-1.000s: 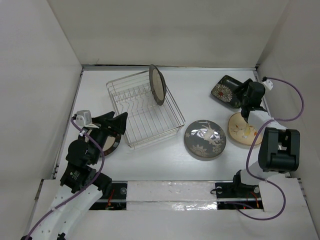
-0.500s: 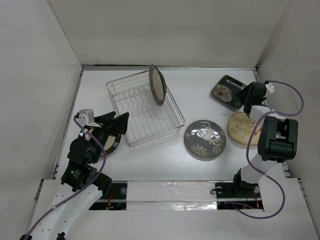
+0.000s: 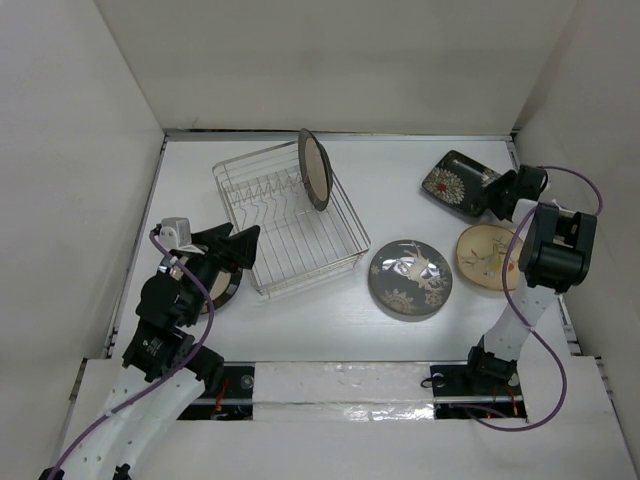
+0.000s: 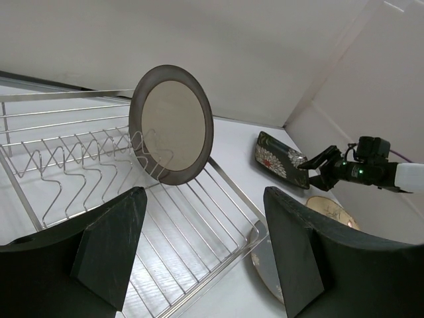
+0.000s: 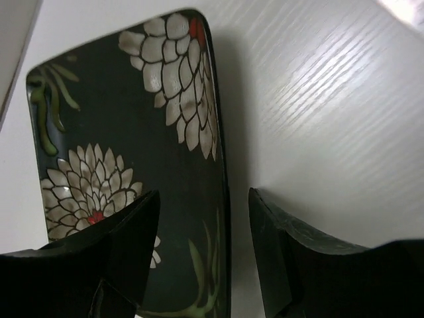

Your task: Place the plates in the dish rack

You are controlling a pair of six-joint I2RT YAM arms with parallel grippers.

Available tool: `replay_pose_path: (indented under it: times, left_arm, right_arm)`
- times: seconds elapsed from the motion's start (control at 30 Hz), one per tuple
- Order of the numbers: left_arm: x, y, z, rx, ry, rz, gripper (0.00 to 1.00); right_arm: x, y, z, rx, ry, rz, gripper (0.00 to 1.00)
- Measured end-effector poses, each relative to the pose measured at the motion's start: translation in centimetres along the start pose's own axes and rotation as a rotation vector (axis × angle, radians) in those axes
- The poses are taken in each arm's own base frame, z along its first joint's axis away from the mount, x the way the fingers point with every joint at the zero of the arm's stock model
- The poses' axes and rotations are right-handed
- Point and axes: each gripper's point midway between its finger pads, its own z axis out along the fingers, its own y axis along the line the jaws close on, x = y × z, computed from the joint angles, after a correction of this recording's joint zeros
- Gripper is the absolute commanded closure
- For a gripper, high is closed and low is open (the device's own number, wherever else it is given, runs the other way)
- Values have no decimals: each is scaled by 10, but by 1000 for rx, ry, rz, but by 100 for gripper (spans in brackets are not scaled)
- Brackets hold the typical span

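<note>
- Right claw (image 5: 202, 199): fingers apart and clamped on nothing. They straddle the right edge of the dark square plate (image 5: 126, 152), one finger (image 5: 126, 252) over the plate and the other over the bare surface (image 5: 331, 119). Contact with the plate cannot be confirmed.
- Dark square plate: glossy black with rounded corners, white scaled flowers with red centres, and green leaf strokes. It lies flat at the far right of the surface.
- Tan round plate (image 3: 488, 257): flat, just near of the square plate, with a pale cream face bearing a faint sprig pattern.
- Grey floral plate (image 3: 410, 278): flat, left of the tan plate and right of the dish rack (image 3: 290, 225). It has a dark grey face with pale blossoms.
- Left claw (image 4: 204, 199): fingers wide apart with nothing between them. It is at the near left, pointing over the rack's near-left corner.
- Partly hidden plate (image 3: 222, 287): round with a dark rim, flat on the surface beneath the left arm, just left of the rack. Its face is largely obscured.
- Dish rack: a silver wire basket with a zigzag row of prongs, set at an angle at the centre-left.
- Dark-rimmed plate (image 4: 173, 124): the only plate in the rack. It stands on edge at the rack's far-right end, leaning slightly, tan centre facing the prongs.
</note>
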Motion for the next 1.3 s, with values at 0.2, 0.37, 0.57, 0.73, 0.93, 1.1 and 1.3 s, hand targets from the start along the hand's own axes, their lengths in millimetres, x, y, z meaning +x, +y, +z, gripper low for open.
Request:
replay_pose_path:
  times: [0.2,0.37,0.57,0.73,0.93,1.1,1.3]
  left_arm:
    - [0,0,0,3,1,2,31]
    - [0,0,0,3,1,2,31]
    - [0,0,0,-1,0,3,31]
    - [0,1,0,-2,-1,7,31]
    - [0,1,0,-4,-2,10,31]
    - [0,1,0,-3,-2,10,31]
    - [2,-2,0,20,9,30,31]
  right_arm:
    - [7,8,10,-101,90,46,41]
    - [5,16,17,-177,145,82,52]
    - [11,10,23,-217,207,129,88]
    - [12,15,20,-256,203,140,100]
    - [20,20,5,-277,176,202,100]
    - [13,45,-18,-269,132,174,100]
    - [-28,136,-95,-442,-17,55,100]
